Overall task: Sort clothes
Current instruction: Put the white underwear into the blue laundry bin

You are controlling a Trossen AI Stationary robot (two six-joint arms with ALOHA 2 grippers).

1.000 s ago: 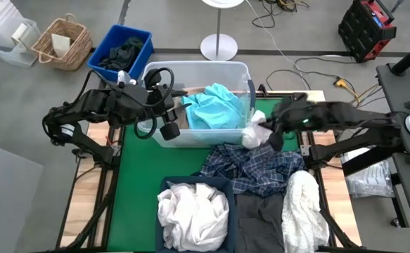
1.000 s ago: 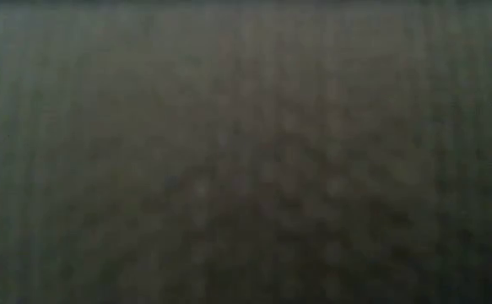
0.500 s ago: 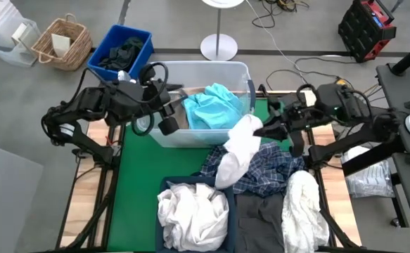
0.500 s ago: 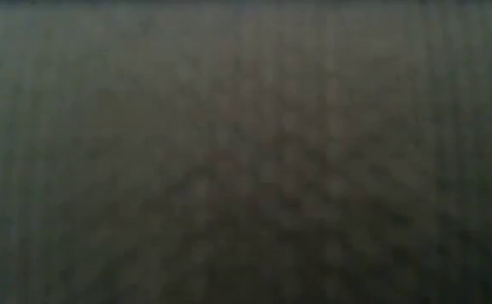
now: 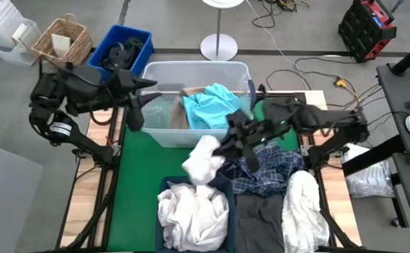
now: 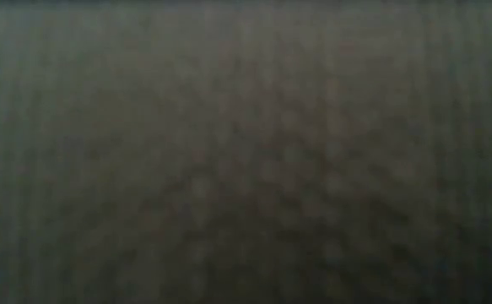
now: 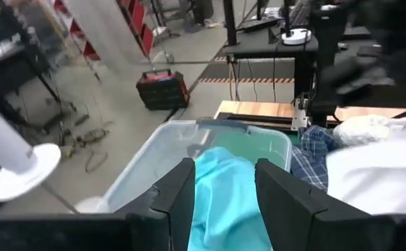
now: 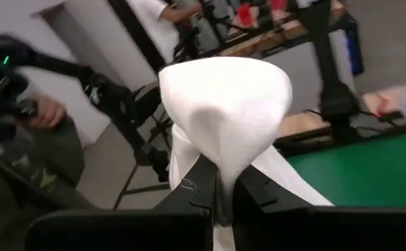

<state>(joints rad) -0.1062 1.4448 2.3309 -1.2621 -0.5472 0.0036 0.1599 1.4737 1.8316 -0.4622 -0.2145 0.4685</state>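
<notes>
Right gripper [image 5: 227, 143] clamps white garment [image 5: 202, 159] above navy bin [image 5: 227, 188] of whites; left gripper [image 7: 221, 183] fingers apart over clear tub [image 5: 164, 77] holding teal garment [image 5: 209, 106].

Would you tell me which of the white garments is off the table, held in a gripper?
The white garment hanging from the right gripper; the other two lie in the navy bin and at the table's right.

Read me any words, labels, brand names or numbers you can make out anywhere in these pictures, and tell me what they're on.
No text can be read in any view.
White pole in the left wrist view: dark marks on its side, too blurred to read.
Clear tub, clothes and bins: no labels visible.
Low view: dark, shows nothing.
</notes>
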